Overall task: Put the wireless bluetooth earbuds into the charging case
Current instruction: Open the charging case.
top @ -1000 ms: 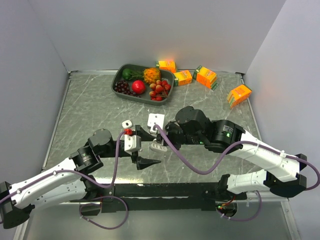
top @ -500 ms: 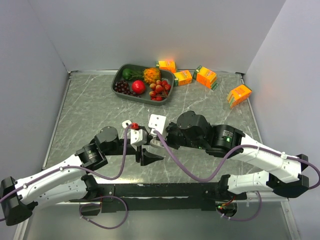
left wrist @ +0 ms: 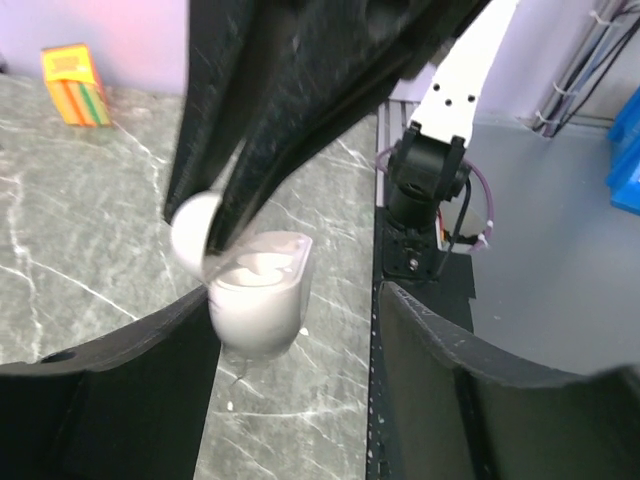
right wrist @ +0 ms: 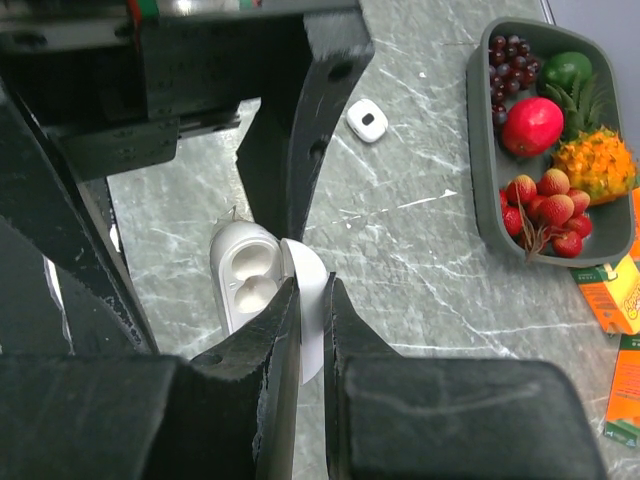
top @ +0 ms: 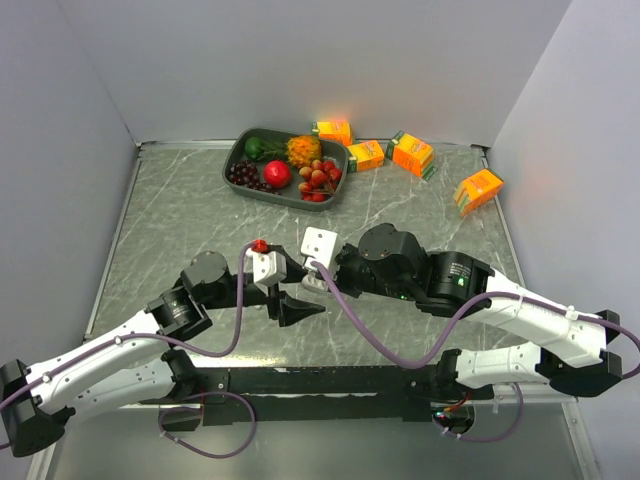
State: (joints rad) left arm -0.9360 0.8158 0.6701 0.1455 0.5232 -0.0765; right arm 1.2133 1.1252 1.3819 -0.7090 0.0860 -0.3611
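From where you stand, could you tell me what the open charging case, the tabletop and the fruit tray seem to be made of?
The open charging case: smooth white plastic, slightly glossy, with moulded hollows. The tabletop: grey marble-look with white veins; stone or printed laminate, I cannot tell. The fruit tray: dark grey, matte, probably plastic.

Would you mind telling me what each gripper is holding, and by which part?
The right gripper pinches the charging case by its open lid; the left gripper holds nothing, jaws open around the case.

charging case blurred, partly behind fingers
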